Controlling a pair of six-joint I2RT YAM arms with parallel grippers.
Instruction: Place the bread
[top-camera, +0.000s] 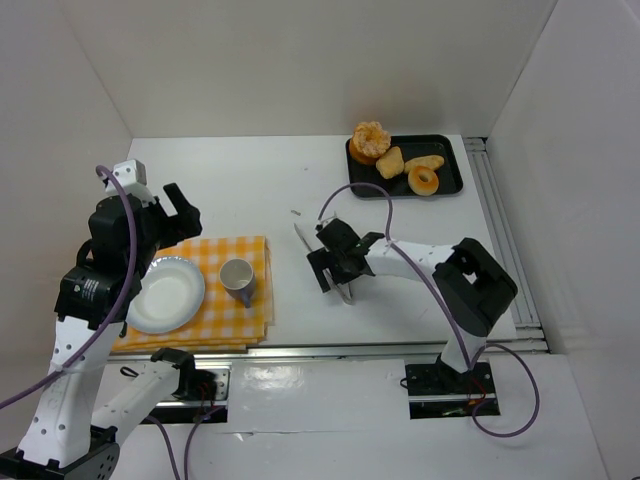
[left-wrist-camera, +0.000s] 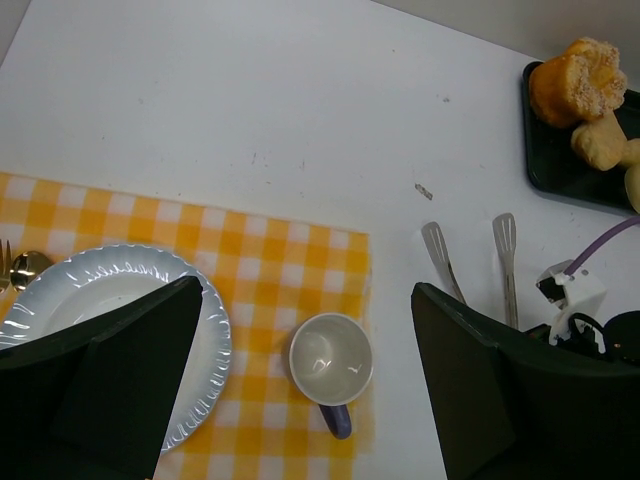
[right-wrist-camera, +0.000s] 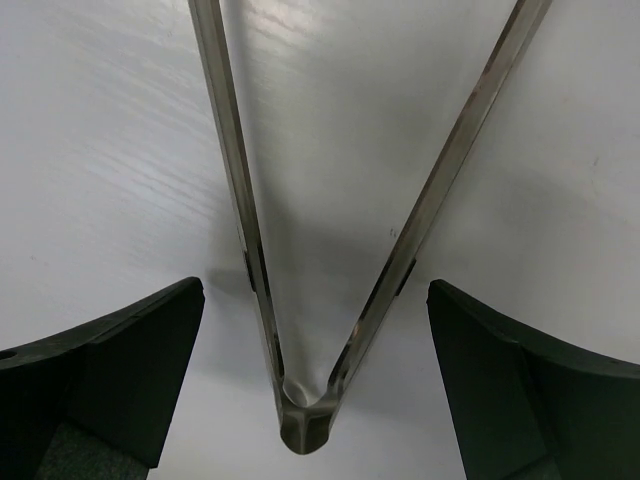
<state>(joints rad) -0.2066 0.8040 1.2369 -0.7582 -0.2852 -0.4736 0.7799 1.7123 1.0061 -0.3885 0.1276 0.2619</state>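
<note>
Above the tongs (right-wrist-camera: 303, 428), right gripper (top-camera: 330, 258) low, jaws wide, apparently clear.

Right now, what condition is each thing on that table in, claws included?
Tongs, lying on the table, sprung open, not gripped.
Right claw, open, fingers either side of the tongs' hinge end.
Left claw, open, holding nothing, above the cloth.
Cup, upright, empty, on the cloth.
Plate, empty, on the cloth.
Breads, four pieces on the tray.
</note>
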